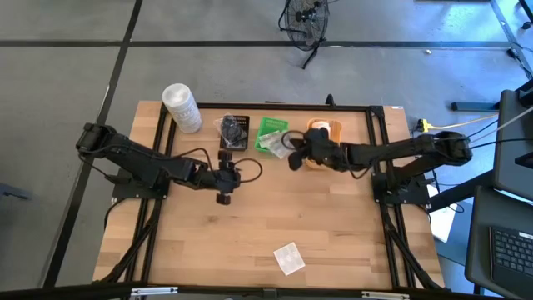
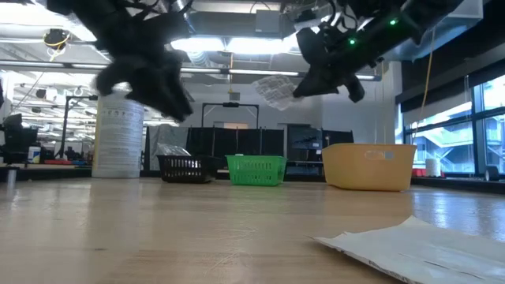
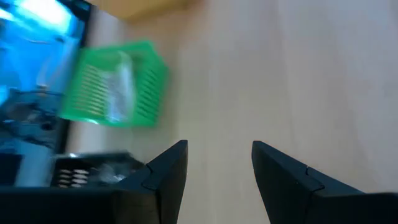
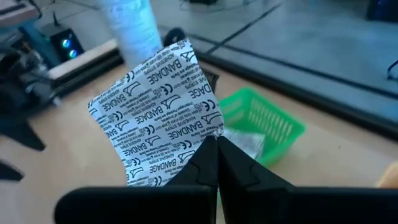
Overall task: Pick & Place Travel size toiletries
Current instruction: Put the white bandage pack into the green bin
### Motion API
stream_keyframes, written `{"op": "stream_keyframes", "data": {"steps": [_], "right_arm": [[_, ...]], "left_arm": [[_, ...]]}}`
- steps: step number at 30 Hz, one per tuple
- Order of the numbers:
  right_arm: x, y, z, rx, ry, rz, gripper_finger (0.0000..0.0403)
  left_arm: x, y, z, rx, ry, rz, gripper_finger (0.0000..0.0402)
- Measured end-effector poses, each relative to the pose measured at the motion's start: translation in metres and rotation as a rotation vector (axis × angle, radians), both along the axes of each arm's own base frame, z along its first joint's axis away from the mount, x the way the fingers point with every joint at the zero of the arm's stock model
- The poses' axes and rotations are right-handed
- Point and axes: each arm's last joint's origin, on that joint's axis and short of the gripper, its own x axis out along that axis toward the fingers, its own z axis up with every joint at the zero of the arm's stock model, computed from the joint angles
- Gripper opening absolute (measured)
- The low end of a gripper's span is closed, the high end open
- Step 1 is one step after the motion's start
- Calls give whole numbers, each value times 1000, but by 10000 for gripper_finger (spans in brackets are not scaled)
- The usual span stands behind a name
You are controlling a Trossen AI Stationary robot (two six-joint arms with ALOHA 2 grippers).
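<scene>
Right wrist view: my right claw (image 4: 214,152) pinches a bandage sachet (image 4: 158,112) above the green tray (image 4: 264,127), which already holds one. Left claw (image 3: 214,174) hangs spread, empty. Another sachet (image 1: 289,257) remains on the table (image 1: 333,225).

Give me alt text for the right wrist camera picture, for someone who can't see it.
The right claw, shut, pinches a white sachet printed "BANDAGE" above the wooden table. Behind it sits a green tray holding a clear-wrapped item, with a white tub farther off.
</scene>
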Motion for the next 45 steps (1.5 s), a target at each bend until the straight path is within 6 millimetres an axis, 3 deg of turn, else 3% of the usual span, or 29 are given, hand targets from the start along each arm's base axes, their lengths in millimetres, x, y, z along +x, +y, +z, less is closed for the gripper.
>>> {"op": "stream_keyframes", "data": {"steps": [5, 10, 21, 34, 45], "right_arm": [[4, -15, 4, -69, -25, -18, 0], [4, -22, 5, -118, -2, -16, 0], [4, -23, 5, -143, 22, 34, 0], [7, -29, 13, -162, -54, 65, 1], [7, -29, 13, -140, -77, 62, 1]], "left_arm": [[15, 17, 13, 15, -181, 61, 175], [21, 49, 26, -35, -308, 94, 175], [12, 125, 56, -451, -650, 32, 175], [25, 154, 41, -612, -756, 25, 175], [33, 173, 22, -649, -772, 22, 165]]}}
